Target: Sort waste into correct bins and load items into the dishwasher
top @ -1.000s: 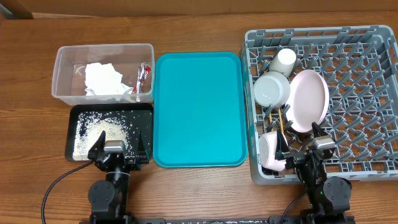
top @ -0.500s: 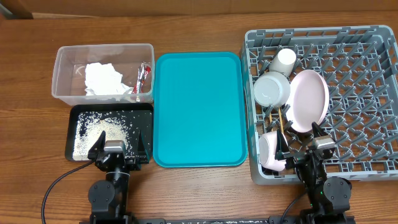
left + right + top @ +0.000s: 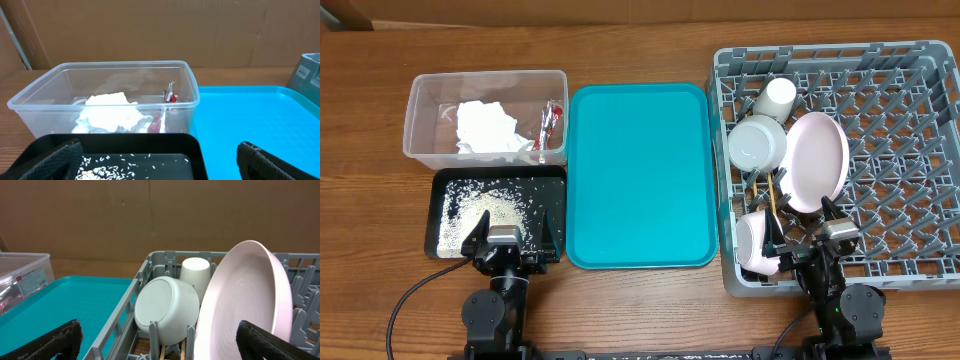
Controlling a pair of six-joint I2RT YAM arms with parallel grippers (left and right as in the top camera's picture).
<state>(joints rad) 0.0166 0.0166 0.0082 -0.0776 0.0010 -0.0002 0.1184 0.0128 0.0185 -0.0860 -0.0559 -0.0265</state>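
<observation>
Left of the teal tray (image 3: pixel 640 175), you have the tissue (image 3: pixel 485 128) and red wrapper (image 3: pixel 551 120) in the clear tub (image 3: pixel 418 100), and the rice grains (image 3: pixel 480 208) in the black tray (image 3: pixel 500 176). Right of it, the dish rack (image 3: pixel 910 210) holds the plate (image 3: pixel 817 160), two bowls (image 3: pixel 757 143), cup (image 3: pixel 779 95) and chopsticks (image 3: pixel 771 192). Nothing lies on the teal tray, so sorting and loading look finished. The left gripper (image 3: pixel 512 241) and right gripper (image 3: pixel 808 229) both stand wide open, holding nothing.

no legible text anywhere
</observation>
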